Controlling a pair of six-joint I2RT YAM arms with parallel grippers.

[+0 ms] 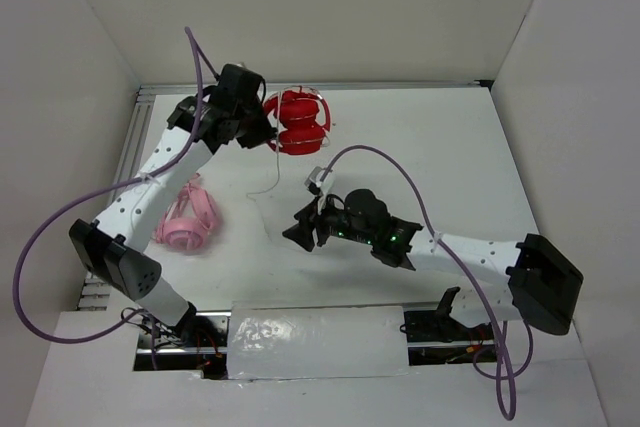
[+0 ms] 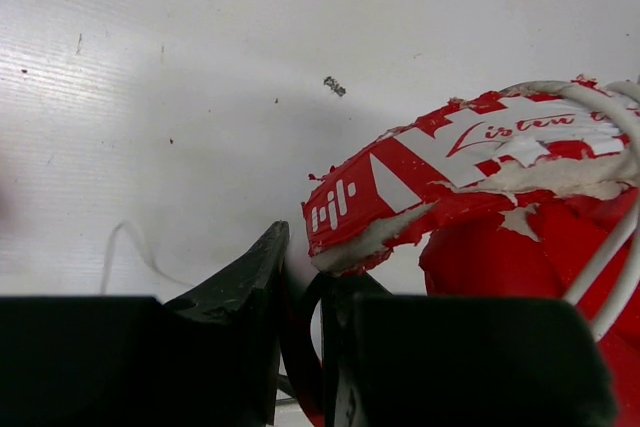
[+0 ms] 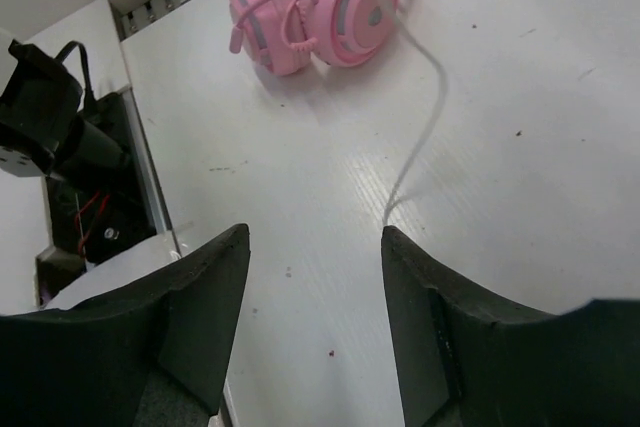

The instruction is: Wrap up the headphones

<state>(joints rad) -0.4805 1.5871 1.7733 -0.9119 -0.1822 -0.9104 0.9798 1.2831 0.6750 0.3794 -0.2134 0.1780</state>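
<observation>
The red headphones [image 1: 298,122] hang in the air over the back of the table, with white cable turns wound round them. My left gripper [image 1: 262,134] is shut on their headband. In the left wrist view the red band [image 2: 296,347] sits between my nearly closed fingers [image 2: 245,287], under the peeling red-and-white headband [image 2: 420,172]; cable turns [image 2: 608,257] cross the cup. A loose stretch of thin white cable [image 1: 268,185] hangs down over the table. My right gripper [image 1: 298,232] is open and empty, well above the table; in the right wrist view [image 3: 315,247] a white cable [image 3: 420,132] ends beside one fingertip.
Pale pink headphones [image 1: 188,215] lie at the left, under my left arm, and show in the right wrist view [image 3: 320,2]. White walls enclose the table on three sides. A foil-covered strip [image 1: 318,340] lies at the near edge between the arm bases.
</observation>
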